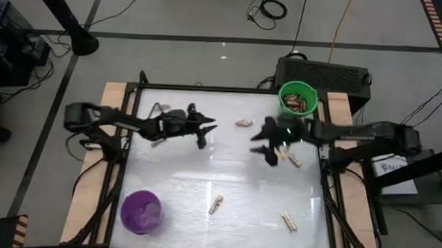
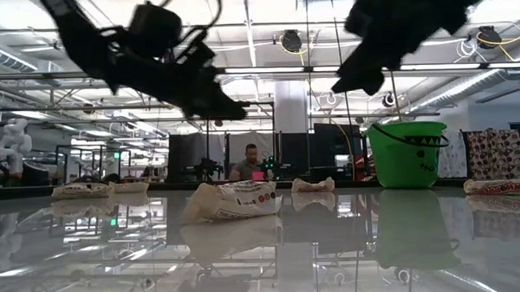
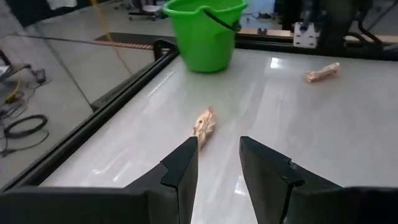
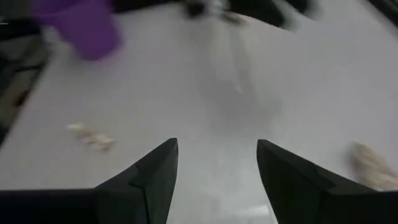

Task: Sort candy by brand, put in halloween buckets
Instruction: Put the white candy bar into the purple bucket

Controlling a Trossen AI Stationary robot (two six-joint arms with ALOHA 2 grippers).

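Overhead, the green bucket (image 1: 297, 98) stands at the worktop's (image 1: 181, 182) far right corner with dark-wrapped candy inside, the purple bucket (image 1: 141, 211) at the near left. Only the low view shows both arms raised clear of the surface. The left gripper (image 3: 217, 163) is spread and empty above a pale candy bar (image 3: 203, 123). The right gripper (image 4: 216, 169) is spread too; a smeared shape beside it is probably another bar (image 4: 372, 164).

Two buckets, one green (image 1: 297, 99) and one purple (image 1: 141, 211). I count at least five pale candies (image 1: 216, 204) loose on the table, maybe a few more inside the green one.
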